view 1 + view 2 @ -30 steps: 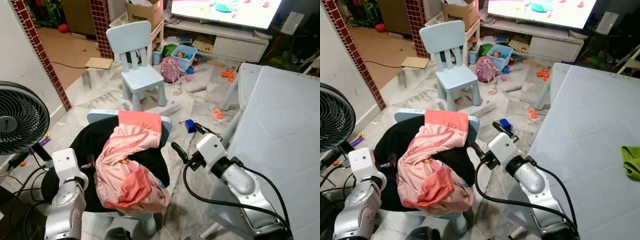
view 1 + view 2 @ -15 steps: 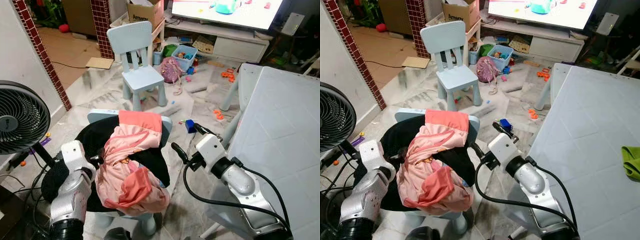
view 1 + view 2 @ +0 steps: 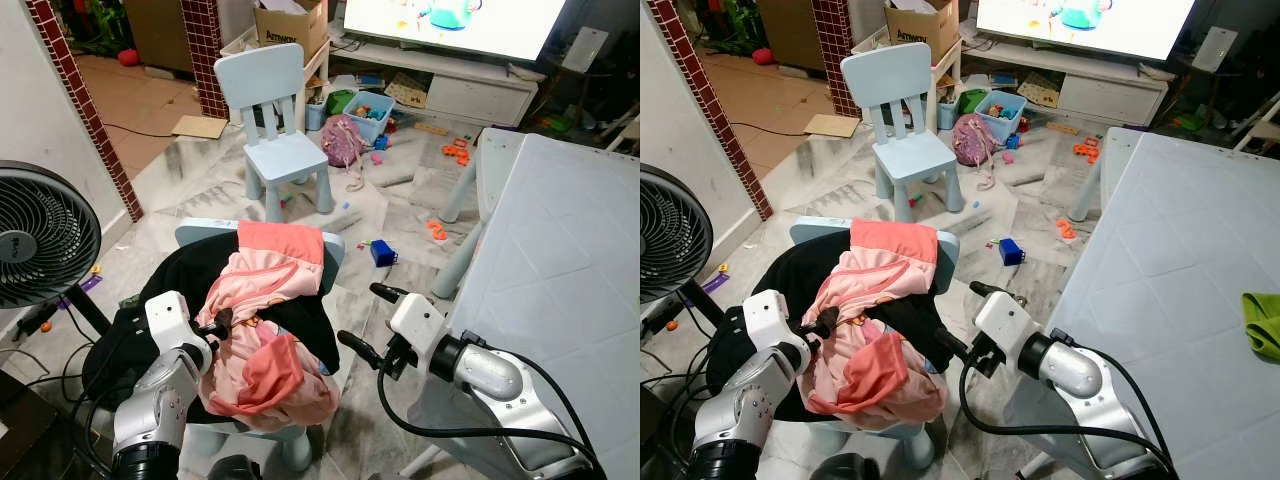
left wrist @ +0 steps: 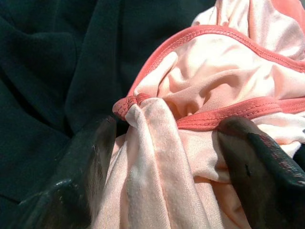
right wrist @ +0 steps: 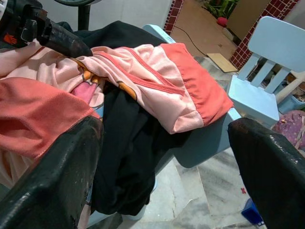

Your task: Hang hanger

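i judge this as the very start of the job: no hanger is anywhere i can make out, so if it is here it may be buried in the clothes heap on the near small chair point(image 3: 330, 250). the step in hand looks like picking through that heap.

my left gripper point(image 3: 222, 322) is pushed against the left side of the pink garment point(image 3: 262, 335), its fingers spread with a bunched fold and a coral-trimmed hem lying between them in the left wrist view; they touch the cloth but have not clenched on it. beneath and to the left lies a black garment point(image 3: 180, 275). the left arm is bent at the near left of the scene, forearm angled up and to the right toward the pile.

my right gripper point(image 3: 372, 322) hangs just right of the chair, near the pile but apart from it, fingers wide apart and holding nothing. its arm reaches in from the near right, beside the white table point(image 3: 560, 270), forearm lying roughly level and pointing left.

next, i think the left fingers need to close on that fold and lift it off, so i can see whether a hanger sits underneath; the right one is placed to take the cloth's other side.

farther off stand a second small chair point(image 3: 280, 140) and, at far left, a fan point(image 3: 40, 235).
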Motion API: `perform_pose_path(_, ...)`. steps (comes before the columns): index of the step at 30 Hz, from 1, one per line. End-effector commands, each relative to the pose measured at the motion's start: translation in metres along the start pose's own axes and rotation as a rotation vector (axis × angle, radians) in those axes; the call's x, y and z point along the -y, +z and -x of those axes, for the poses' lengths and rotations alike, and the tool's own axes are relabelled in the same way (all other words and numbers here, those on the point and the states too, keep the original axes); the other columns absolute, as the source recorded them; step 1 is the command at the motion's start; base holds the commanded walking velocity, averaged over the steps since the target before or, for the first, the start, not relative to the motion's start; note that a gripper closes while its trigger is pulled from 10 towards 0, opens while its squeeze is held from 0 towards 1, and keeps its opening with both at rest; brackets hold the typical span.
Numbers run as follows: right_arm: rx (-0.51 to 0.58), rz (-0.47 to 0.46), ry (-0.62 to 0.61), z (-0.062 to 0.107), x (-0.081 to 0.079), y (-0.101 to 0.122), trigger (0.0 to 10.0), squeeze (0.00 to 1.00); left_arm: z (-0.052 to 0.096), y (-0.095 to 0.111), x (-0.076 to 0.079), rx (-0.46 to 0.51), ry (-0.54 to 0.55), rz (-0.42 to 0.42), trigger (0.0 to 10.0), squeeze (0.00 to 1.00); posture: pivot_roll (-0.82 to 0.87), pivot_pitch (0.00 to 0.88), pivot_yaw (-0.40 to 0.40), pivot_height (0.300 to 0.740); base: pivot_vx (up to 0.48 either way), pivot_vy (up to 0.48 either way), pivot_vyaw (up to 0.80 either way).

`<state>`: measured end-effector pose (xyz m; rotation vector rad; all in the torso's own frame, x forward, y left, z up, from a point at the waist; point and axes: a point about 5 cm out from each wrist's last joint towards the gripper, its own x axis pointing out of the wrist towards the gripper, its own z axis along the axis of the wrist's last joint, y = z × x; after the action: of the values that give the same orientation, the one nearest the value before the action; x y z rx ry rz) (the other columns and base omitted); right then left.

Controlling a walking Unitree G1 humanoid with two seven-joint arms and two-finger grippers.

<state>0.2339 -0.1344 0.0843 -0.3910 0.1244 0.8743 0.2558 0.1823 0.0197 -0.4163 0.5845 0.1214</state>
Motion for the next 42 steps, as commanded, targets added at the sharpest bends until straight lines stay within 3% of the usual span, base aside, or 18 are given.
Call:
perform_pose_path(1, 0.015, 0.025, -0.002, -0.001, 0.004, 0.007, 10.0, 0.0, -0.001, 0.003, 0.001, 0.001, -0.009, 0.005, 2.9, 0.0, -0.01, 0.0, -0.036, 0.74, 0.0, 0.0, 0.0)
perform_pose_path(2, 0.014, 0.026, 0.002, -0.001, 0.003, 0.007, 10.0, 0.0, -0.002, 0.005, 0.0, 0.006, -0.003, 0.014, 0.0, 0.0, -0.01, 0.0, -0.036, 0.74, 0.0, 0.0, 0.0)
perform_pose_path(19, 0.001, 0.044, 0.004, 0.0, 0.0, 0.003, 10.0, 0.0, -0.002, 0.004, -0.003, -0.007, 0.006, 0.048, 0.0, 0.0, -0.01, 0.0, -0.032, 0.74, 0.0, 0.0, 0.0)
perform_pose_path(21, -0.003, 0.048, 0.009, 0.0, -0.001, 0.002, 10.0, 0.0, -0.003, 0.002, -0.003, -0.018, 0.003, 0.052, 3.9, 0.0, -0.01, 0.0, -0.032, 0.74, 0.0, 0.0, 0.0)
perform_pose_path(22, -0.004, 0.049, 0.01, 0.0, -0.001, 0.002, 10.0, 0.0, -0.004, 0.002, -0.003, -0.022, 0.003, 0.055, 6.8, 0.0, -0.01, 0.0, -0.032, 0.74, 0.0, 0.0, 0.0)
perform_pose_path(25, -0.006, 0.048, 0.011, 0.0, -0.001, 0.002, 10.0, 0.0, -0.007, 0.001, -0.004, -0.038, -0.001, 0.064, 10.0, 0.0, -0.01, 0.0, -0.036, 0.74, 0.0, 0.0, 0.0)
perform_pose_path(27, -0.008, 0.05, 0.013, 0.001, -0.001, 0.002, 10.0, 0.0, -0.009, 0.002, -0.003, -0.04, 0.0, 0.079, 10.0, 0.0, -0.02, 0.0, -0.039, 0.74, 0.0, 0.0, 0.0)
perform_pose_path(28, -0.008, 0.052, 0.014, 0.001, -0.001, 0.002, 10.0, 0.0, -0.009, 0.002, -0.004, -0.039, 0.0, 0.081, 9.4, 0.0, -0.02, 0.0, -0.039, 0.74, 0.0, 0.0, 0.0)
perform_pose_path(29, -0.01, 0.055, 0.016, 0.001, -0.001, 0.002, 10.0, 0.0, -0.011, 0.005, -0.004, -0.028, 0.004, 0.088, 1.7, 0.0, -0.02, 0.0, -0.04, 0.74, 0.0, 0.0, 0.0)
perform_pose_path(30, -0.01, 0.055, 0.016, 0.001, -0.001, 0.002, 10.0, 0.0, -0.011, 0.006, -0.004, -0.022, 0.005, 0.092, 1.7, 0.0, -0.02, 0.0, -0.041, 0.74, 0.0, 0.0, 0.0)
perform_pose_path(31, -0.011, 0.056, 0.017, 0.002, -0.001, 0.001, 10.0, 0.0, -0.012, 0.007, -0.003, -0.018, -0.001, 0.097, 0.0, 0.0, -0.02, 0.0, -0.041, 0.74, 0.0, 0.0, 0.0)
perform_pose_path(42, -0.021, 0.063, 0.021, 0.002, -0.001, 0.0, 10.0, 0.0, -0.014, 0.003, -0.005, -0.04, 0.015, 0.132, 0.0, 0.0, -0.03, 0.0, -0.044, 0.74, 0.0, 0.0, 0.0)
